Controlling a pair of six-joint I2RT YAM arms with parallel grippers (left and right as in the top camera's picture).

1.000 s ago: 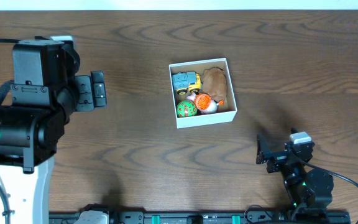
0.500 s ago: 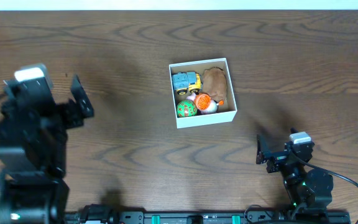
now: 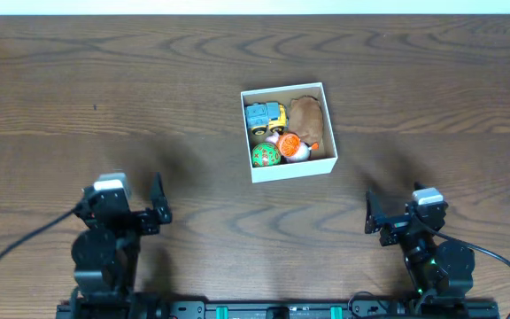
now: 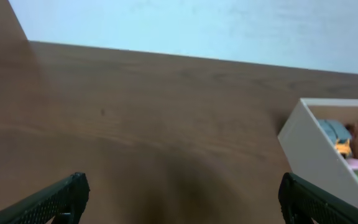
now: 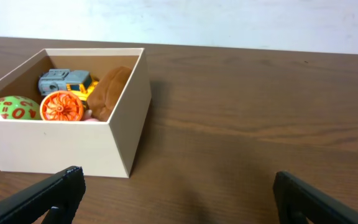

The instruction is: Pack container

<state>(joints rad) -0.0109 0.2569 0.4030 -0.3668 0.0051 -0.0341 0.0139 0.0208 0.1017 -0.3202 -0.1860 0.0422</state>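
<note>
The container (image 3: pixel 296 168), a square white-walled box, stands at the table's middle. It holds a blue and yellow toy truck (image 3: pixel 264 115), a brown plush (image 3: pixel 309 122), a green ball (image 3: pixel 266 155) and an orange toy (image 3: pixel 290 143). My left gripper (image 3: pixel 122 211) is open and empty, low near the front left. In the left wrist view (image 4: pixel 182 200) the container (image 4: pixel 309 155) is ahead to the right. My right gripper (image 3: pixel 408 215) is open and empty at the front right. In the right wrist view (image 5: pixel 179 196) the container (image 5: pixel 48 146) is ahead to the left.
The dark wooden table (image 3: pixel 149 89) is bare around the box. A pale wall (image 4: pixel 197 25) lies beyond its far edge. A black rail (image 3: pixel 273 310) runs along the front edge between the two arm bases.
My left arm has come down from a raised pose at the far left to a low pose at the front left. The right arm and the box have not moved.
</note>
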